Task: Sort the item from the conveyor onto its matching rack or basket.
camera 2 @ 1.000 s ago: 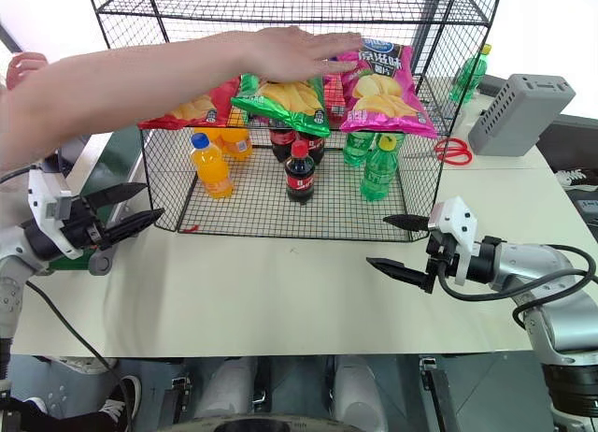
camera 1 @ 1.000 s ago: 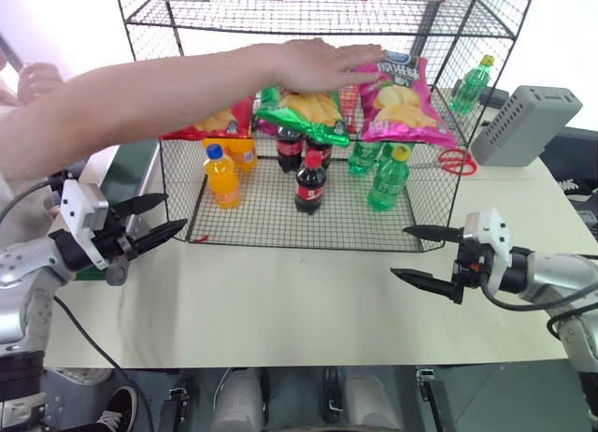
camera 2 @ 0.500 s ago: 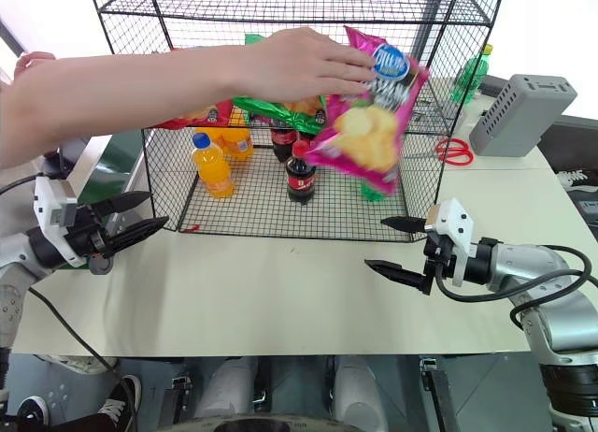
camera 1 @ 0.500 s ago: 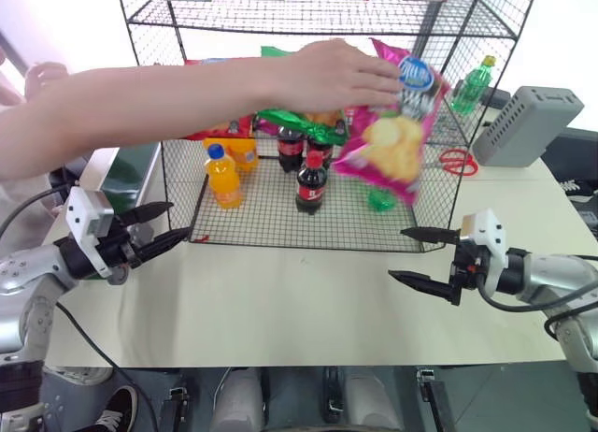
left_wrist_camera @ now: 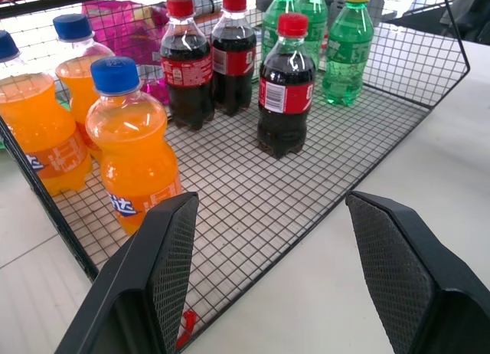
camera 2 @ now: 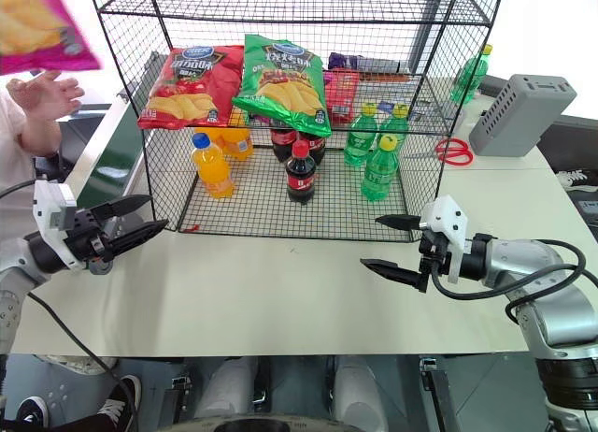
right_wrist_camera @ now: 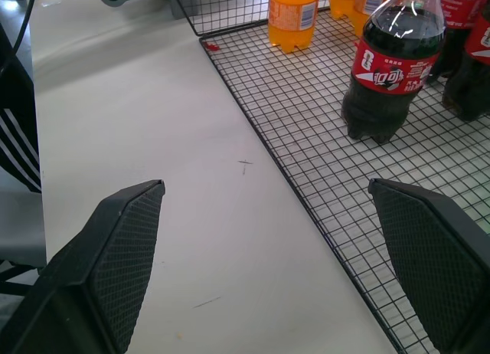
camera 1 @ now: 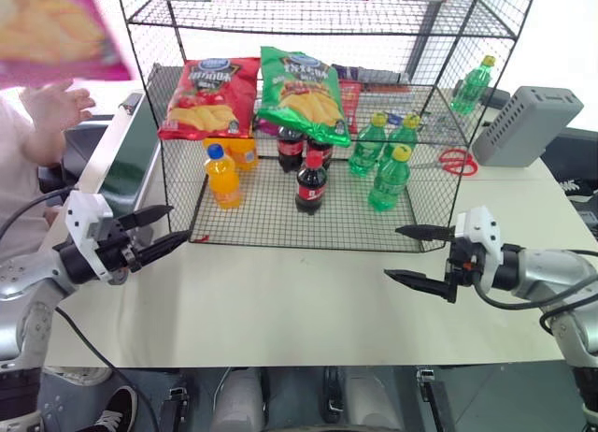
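Left gripper part open, right gripper open (camera 1: 418, 255), both empty, glossy magenta-pink chip bag (camera 1: 58, 32) high up, well apart from either.

My head pair looks forward and down over the table (camera 1: 308, 301) at the rack (camera 1: 308, 123). Both wrist cameras sit low and close, facing the rack's bottom tier; they share the cola bottle (left_wrist_camera: 285, 82) near its front edge.

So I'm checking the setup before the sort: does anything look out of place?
Yes: the pink chip bag is up in the air at the far left above a person's hand, not on the conveyor or the rack.
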You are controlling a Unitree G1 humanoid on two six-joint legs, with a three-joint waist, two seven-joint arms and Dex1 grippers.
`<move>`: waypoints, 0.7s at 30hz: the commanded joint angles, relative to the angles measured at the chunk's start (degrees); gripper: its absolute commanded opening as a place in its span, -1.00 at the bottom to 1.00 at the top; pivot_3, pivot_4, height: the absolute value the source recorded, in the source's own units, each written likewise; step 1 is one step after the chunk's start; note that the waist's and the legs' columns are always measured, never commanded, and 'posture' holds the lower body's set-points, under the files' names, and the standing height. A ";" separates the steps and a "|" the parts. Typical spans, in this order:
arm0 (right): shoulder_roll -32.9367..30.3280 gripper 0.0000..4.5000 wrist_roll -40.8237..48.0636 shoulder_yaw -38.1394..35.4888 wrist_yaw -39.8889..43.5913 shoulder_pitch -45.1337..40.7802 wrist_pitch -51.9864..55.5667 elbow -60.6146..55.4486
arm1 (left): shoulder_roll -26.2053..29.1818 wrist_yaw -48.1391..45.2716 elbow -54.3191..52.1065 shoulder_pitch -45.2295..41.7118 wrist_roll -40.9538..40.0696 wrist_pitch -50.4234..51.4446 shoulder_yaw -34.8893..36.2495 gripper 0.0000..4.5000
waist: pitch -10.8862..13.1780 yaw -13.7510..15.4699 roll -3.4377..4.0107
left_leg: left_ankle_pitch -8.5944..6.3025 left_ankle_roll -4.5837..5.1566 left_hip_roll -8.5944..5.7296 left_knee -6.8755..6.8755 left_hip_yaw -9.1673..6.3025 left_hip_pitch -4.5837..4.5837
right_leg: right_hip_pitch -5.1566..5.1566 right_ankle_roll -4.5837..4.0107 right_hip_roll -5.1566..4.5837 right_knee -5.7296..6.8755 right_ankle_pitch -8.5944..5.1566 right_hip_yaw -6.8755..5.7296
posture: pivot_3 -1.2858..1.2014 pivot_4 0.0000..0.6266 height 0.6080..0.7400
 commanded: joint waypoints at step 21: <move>0.06 0.98 -0.74 2.44 2.96 -5.90 -1.54 2.91 | -0.10 2.00 -3.96 4.57 -0.22 -3.56 3.37 0.45 | 0.00 -0.02 0.00 | 0.00 0.00 0.00 0.00 0.01 0.00 | 0.00 0.00 0.00 0.00 0.00 0.00 | 0.03 -0.52 1.00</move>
